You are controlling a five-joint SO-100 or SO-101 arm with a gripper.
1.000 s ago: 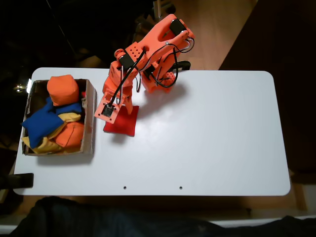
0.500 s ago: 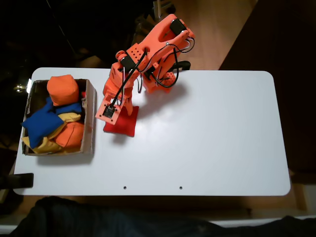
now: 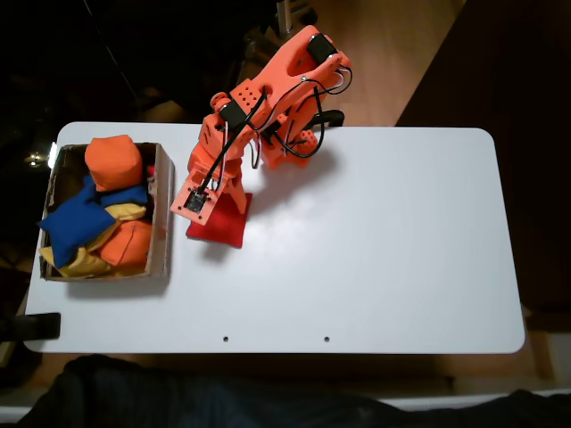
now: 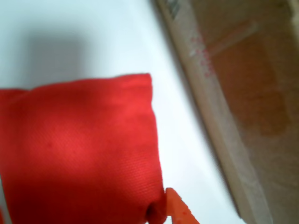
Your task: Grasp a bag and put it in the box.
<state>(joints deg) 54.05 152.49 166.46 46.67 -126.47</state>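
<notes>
The red bag is just right of the cardboard box in the fixed view, half covered by my orange arm. My gripper reaches down onto the bag's left part, one jaw showing right of the wrist. In the wrist view the bag bulges large at the left. One orange fingertip presses a dent into its lower right corner. A grey shadow lies apart from the bag on the white table, and the bag lies on the surface. The box wall runs diagonally at the right.
Orange, blue and yellow beanbags fill the box at the table's left end. The arm's base stands at the back edge. The white table stretches out to the right and front. Dark surroundings lie beyond the edges.
The wrist has shifted very slightly, and the red bag has stayed where it was. The box and its contents have not moved.
</notes>
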